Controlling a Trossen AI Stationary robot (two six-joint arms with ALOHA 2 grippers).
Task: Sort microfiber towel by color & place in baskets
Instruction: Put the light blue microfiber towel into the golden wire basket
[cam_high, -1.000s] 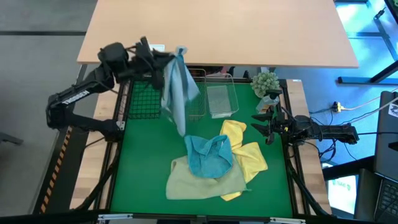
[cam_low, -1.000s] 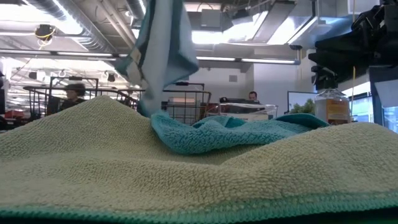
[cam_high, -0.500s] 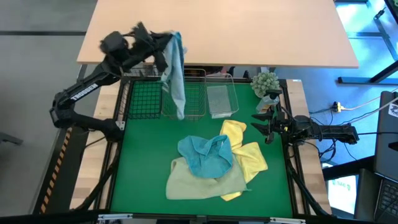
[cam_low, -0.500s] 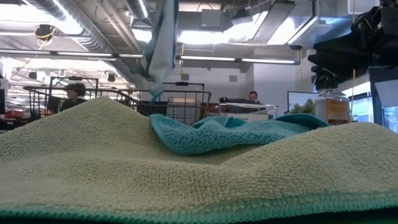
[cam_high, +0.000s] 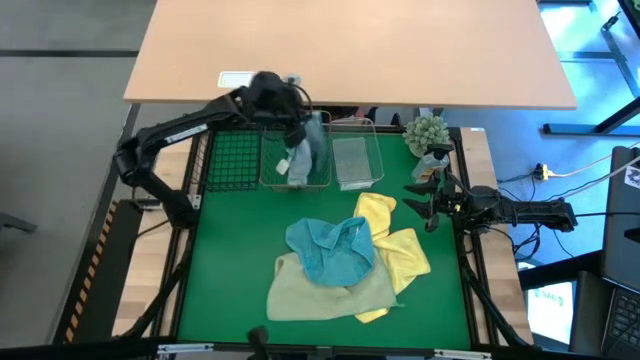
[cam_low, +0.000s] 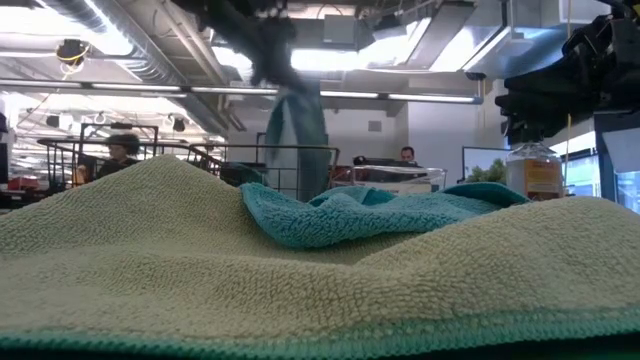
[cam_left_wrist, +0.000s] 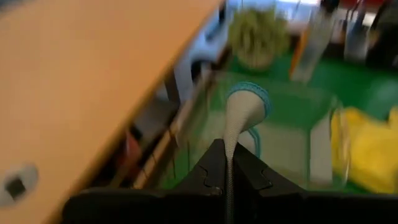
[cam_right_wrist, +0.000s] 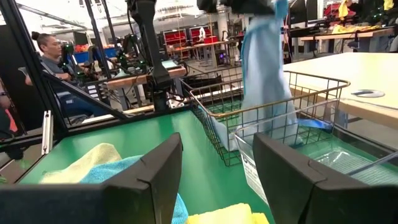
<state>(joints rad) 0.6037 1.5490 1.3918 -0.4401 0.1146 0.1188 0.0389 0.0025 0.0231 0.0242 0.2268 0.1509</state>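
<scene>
The left gripper (cam_high: 300, 110) is clamped on a light blue towel (cam_high: 305, 155) that hangs down into the copper basket (cam_high: 268, 172), the middle one of three at the far side of the bench (cam_high: 220, 270); it looks about to be dropped there. The black basket (cam_high: 228, 160) looks empty, and the silvery basket (cam_high: 357, 160) seems to hold something pale. A teal towel (cam_high: 330, 250), yellow towels (cam_high: 400, 250) and a pale green towel (cam_high: 325, 292) are heaped unsorted mid-bench. The right gripper (cam_high: 428, 200) waits at the right edge, fingers apart.
</scene>
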